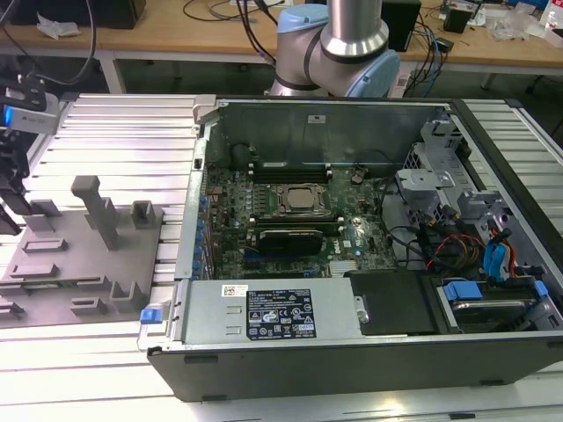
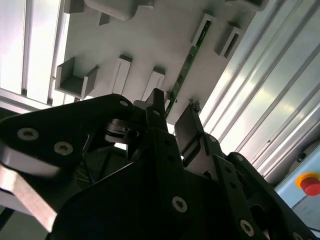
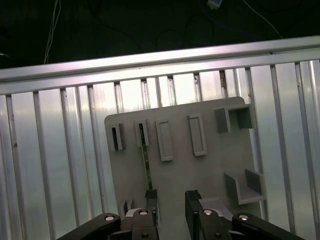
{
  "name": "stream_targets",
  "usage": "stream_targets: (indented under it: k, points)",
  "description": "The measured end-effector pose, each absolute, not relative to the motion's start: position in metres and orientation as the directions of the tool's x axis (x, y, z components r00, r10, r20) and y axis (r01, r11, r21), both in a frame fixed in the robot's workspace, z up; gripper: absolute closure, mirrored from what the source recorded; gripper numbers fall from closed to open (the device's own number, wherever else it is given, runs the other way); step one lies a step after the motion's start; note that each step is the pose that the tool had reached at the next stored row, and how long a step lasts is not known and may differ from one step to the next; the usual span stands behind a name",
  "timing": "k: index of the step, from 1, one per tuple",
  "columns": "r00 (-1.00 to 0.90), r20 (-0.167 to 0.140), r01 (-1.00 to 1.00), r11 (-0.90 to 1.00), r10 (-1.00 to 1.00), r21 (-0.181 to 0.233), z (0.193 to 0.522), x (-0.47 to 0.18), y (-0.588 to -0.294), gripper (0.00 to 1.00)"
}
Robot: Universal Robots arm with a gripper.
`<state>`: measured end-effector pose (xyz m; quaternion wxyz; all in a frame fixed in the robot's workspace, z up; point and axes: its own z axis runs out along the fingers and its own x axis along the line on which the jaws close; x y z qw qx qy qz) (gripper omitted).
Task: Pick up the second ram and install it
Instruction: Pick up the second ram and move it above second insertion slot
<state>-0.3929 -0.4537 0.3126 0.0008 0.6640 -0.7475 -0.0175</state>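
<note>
The second ram point(image 3: 145, 160) is a thin green stick standing on its edge in a slot of the grey fixture plate point(image 3: 175, 180). In the second wrist view the ram point(image 2: 187, 62) runs from a slot block down toward my fingers. My gripper point(image 3: 171, 202) hangs open just above the plate, and the ram's near end lies close beside one fingertip point(image 3: 150, 200). In the second wrist view the gripper point(image 2: 175, 107) has that end of the stick within its gap, and nothing is clamped. In the exterior view the gripper point(image 1: 10, 189) is at the far left edge, over the plate point(image 1: 79, 264).
The open computer case point(image 1: 352, 352) sits at the exterior view's right, with the processor socket point(image 1: 299, 200) on its motherboard and a black card point(image 1: 286, 237) in front of it. Raised grey blocks point(image 1: 97, 211) stand on the fixture plate. The ribbed aluminium table point(image 1: 114, 132) lies under everything.
</note>
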Motion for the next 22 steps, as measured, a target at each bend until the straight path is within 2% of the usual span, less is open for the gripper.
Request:
stream_targets:
  k: [22]
  points:
    - [-0.118, -0.022, -0.993, 0.118, -0.993, 0.027, 0.290, -0.393, -0.454, 0.64]
